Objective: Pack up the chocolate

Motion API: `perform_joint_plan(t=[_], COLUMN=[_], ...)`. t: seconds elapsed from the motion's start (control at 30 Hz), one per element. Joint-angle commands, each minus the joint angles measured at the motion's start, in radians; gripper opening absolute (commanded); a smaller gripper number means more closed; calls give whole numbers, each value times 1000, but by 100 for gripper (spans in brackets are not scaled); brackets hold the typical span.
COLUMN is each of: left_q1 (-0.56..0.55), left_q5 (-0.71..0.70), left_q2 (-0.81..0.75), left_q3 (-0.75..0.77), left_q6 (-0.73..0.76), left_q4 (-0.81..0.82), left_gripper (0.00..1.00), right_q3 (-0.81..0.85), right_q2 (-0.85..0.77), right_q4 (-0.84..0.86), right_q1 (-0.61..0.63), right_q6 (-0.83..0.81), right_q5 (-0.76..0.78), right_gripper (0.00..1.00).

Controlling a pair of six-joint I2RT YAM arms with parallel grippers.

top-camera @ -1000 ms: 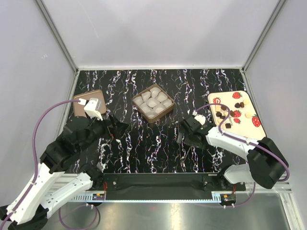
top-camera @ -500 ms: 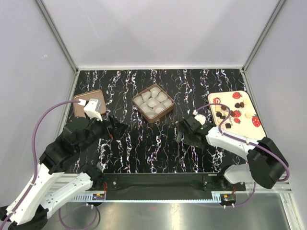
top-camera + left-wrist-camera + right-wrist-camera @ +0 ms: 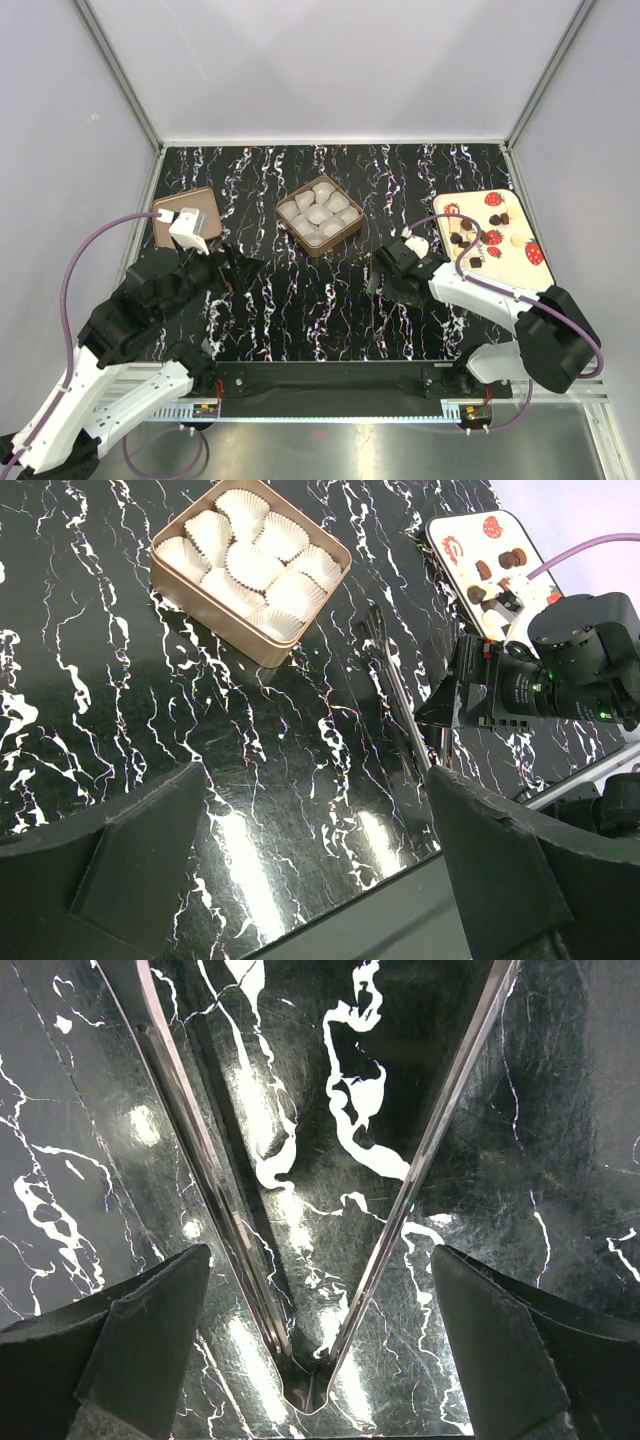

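Steel tongs (image 3: pixel 305 1392) lie unheld under the wide-open right tool (image 3: pixel 320 1310); left tool (image 3: pixel 320 850) open, empty. Off-centre closing could skid them.

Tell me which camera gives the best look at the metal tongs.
Right wrist: the tongs fill the frame, both arms and the joined end sharp on the table. Left wrist shows them small and slanted, by the right gripper. Top external hardly shows them.
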Motion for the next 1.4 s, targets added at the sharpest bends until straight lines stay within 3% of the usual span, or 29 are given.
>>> perform_joint_plan(t=[0.0,0.47,0.9,1.0,1.07,1.37], left_q1=[1,1,1,1,1,1], left_q5=[-22,-28,-39,-36,-30,-8], left_q2=[-12,-21,-50,-47,-44,-19], left_q3=[23,-8,0,3,5,-1], left_q6=[21,28,22,22,21,21], left_q4=[23,26,8,3,5,23], left_gripper=[99,99,99,99,99,99], right_q3=[34,3,106,110,123,155], right_q2=[27,153,283,280,277,268], right_q4=[4,127,-58,-75,-118,-149], right_q1=[7,34,99,99,99,97], right_q6=[2,-35,70,80,103,120], right_q5=[33,64,124,112,115,81], right_gripper=[100,100,91,92,99,100])
